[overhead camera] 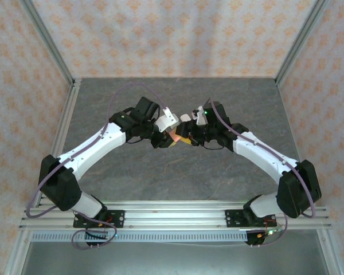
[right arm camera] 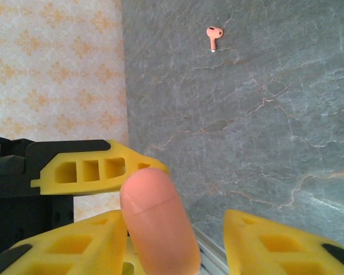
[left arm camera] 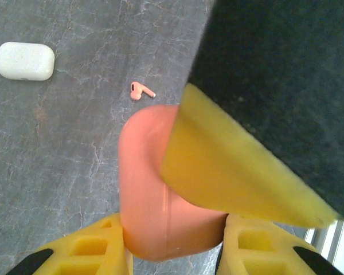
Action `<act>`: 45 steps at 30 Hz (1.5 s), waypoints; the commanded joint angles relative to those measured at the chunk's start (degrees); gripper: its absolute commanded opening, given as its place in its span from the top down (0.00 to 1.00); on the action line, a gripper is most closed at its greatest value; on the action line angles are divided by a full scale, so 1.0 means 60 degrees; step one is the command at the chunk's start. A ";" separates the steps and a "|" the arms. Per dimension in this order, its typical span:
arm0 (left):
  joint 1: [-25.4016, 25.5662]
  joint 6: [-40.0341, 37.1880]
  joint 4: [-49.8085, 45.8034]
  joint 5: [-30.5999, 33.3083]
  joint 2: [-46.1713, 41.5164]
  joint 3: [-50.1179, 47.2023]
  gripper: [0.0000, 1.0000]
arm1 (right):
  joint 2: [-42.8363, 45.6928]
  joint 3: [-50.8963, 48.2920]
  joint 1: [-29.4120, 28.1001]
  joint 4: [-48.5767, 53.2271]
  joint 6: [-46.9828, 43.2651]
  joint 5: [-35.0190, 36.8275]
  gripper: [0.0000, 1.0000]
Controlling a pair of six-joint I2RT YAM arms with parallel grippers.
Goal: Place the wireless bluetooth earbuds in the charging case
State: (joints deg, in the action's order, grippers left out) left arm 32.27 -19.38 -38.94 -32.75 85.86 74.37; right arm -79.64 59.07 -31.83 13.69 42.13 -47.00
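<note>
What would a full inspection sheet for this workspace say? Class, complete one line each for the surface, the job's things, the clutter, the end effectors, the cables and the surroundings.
Surface: grey, stone-veined table.
Job's things: coral charging case held between the two arms; white charging case lying on the table; two coral earbuds lying loose on the table.
Clutter: nothing seen.
End effectors: left end effector shut on the coral charging case; right end effector open around the same case, one finger against it, the other standing apart.
Cables: purple cables loop along both arms.
Surroundings: patterned walls and an aluminium frame enclose the table.
</note>
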 commanded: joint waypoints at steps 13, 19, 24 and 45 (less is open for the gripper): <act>-0.0003 0.0655 0.0109 -0.0196 -0.1006 -0.0101 0.51 | 0.0350 -0.0214 -0.0050 -0.2231 0.0884 -0.0306 1.00; -0.1044 0.3235 0.1519 -0.0159 -0.2079 -0.0499 0.25 | 0.0887 -0.0835 -0.0041 -0.4580 0.1449 0.0192 1.00; -0.2147 0.6217 0.2784 -0.1118 -0.2924 -0.0918 0.21 | 0.1033 -0.1169 -0.0045 -0.6736 0.1841 0.0480 1.00; -0.2393 1.1471 0.9424 -0.3527 -0.3456 -0.2485 0.43 | 0.0510 -0.0858 -0.0187 -0.9854 0.3220 -0.0150 1.00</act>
State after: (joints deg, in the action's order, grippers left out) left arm 17.26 47.37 11.40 -53.23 66.46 60.20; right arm -77.56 52.47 -32.47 -42.11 61.54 -46.52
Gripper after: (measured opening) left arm 0.575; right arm 0.100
